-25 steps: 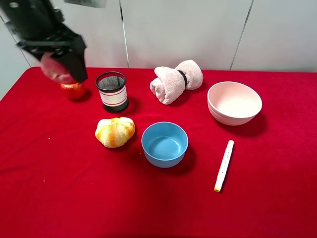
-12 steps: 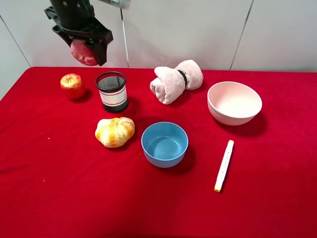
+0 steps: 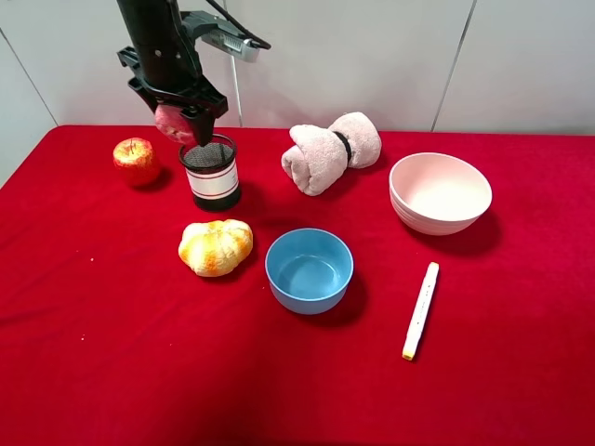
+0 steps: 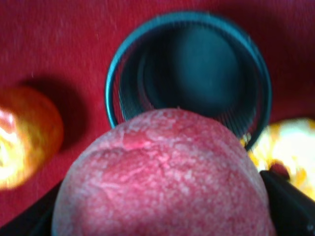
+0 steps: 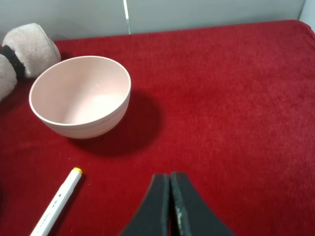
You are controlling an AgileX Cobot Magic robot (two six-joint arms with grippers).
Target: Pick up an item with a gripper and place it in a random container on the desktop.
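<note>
While clamped in left gripper (image 3: 181,125), peach (image 3: 170,120) hangs above mesh cup (image 3: 211,175), right gripper (image 5: 170,195) closed

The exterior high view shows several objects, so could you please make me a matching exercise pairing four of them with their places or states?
Things:
1. peach
2. apple
3. marker
4. pink bowl

Places or states:
A. empty, at the back right
B. gripped in the left hand over the mesh cup
C. lying right of the blue bowl
D. standing left of the mesh cup

Pairs: 1-B; 2-D; 3-C; 4-A
</note>
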